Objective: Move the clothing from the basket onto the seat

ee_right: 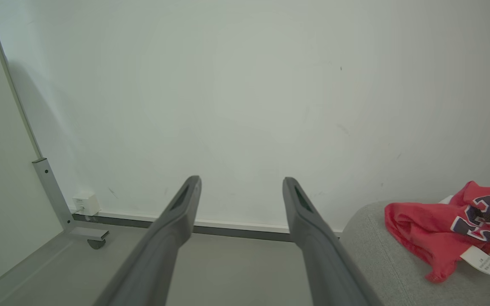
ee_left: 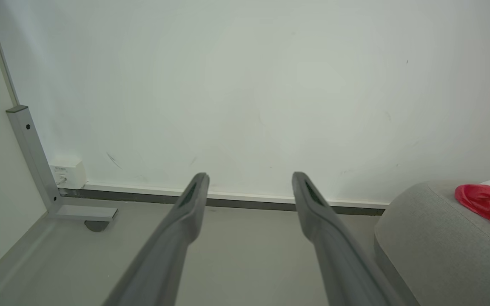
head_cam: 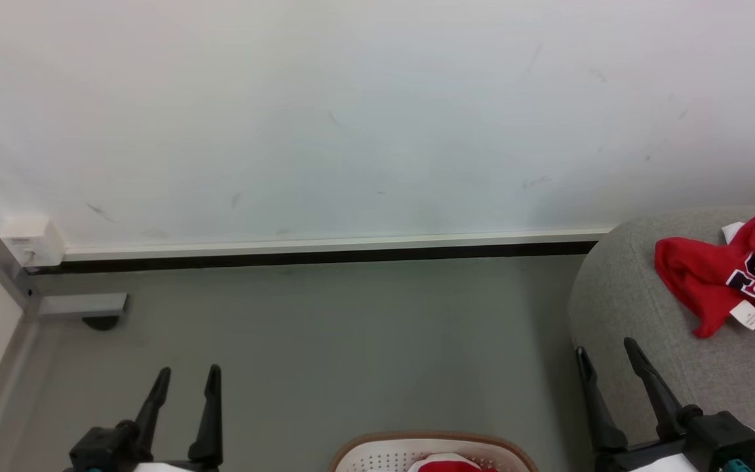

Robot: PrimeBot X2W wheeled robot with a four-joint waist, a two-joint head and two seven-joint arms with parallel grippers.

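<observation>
A crumpled red jersey [head_cam: 731, 272] with black-and-white numbers and a white tag lies on the light-grey seat [head_cam: 633, 288] at the right; it shows too in the right wrist view [ee_right: 440, 233] and the left wrist view [ee_left: 487, 199]. At the bottom edge of the head view sits the white perforated basket [head_cam: 377, 459] with a brown rim, a bit of red clothing [head_cam: 446, 465] inside it. My left gripper [head_cam: 184, 380] stands open at the lower left above the floor. My right gripper [head_cam: 607, 351] stands open at the seat's near-left edge, left of the jersey, holding nothing.
A white wall with a dark skirting strip [head_cam: 325, 255] closes the scene ahead. At the left a grey metal frame leg [head_cam: 82, 305] with a castor stands by a white socket box [head_cam: 31, 239]. Grey floor [head_cam: 325, 341] lies between the frame and the seat.
</observation>
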